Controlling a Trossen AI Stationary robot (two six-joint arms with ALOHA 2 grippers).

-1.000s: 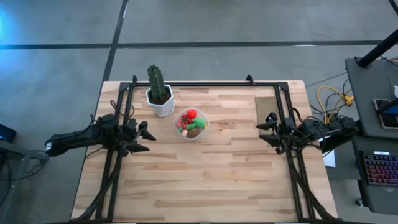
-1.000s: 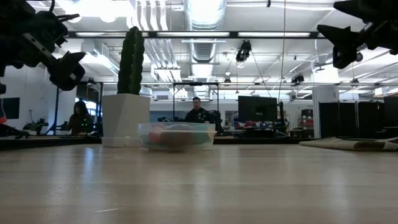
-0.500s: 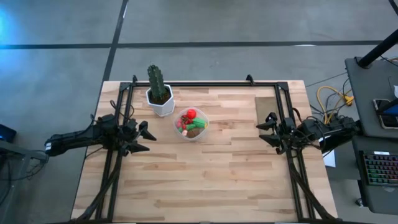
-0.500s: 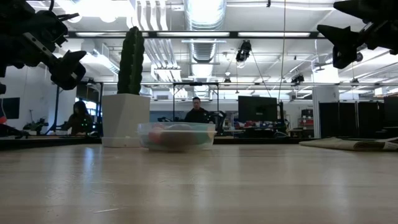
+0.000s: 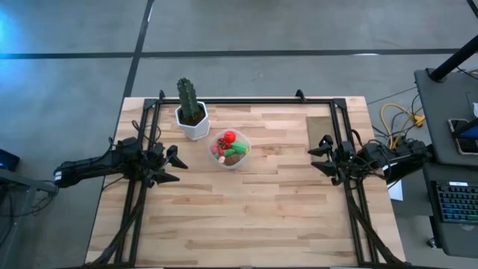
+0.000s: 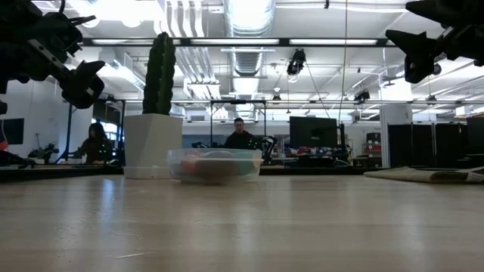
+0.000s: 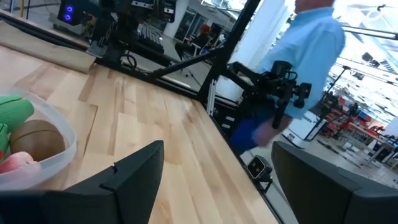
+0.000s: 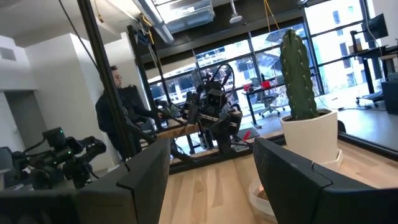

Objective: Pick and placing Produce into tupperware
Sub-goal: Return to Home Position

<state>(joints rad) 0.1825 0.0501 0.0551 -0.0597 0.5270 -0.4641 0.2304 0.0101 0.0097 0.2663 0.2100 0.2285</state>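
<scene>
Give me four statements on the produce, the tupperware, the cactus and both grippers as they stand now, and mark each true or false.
1. The produce lies inside the tupperware. True.
2. The left gripper is shut on a piece of produce. False: it is open and holds nothing, raised near the table's left side.
3. The cactus in its white pot stands next to the tupperware. True.
4. The right gripper hangs directly over the tupperware. False: it is open at the table's right side, well away from the tupperware.
</scene>
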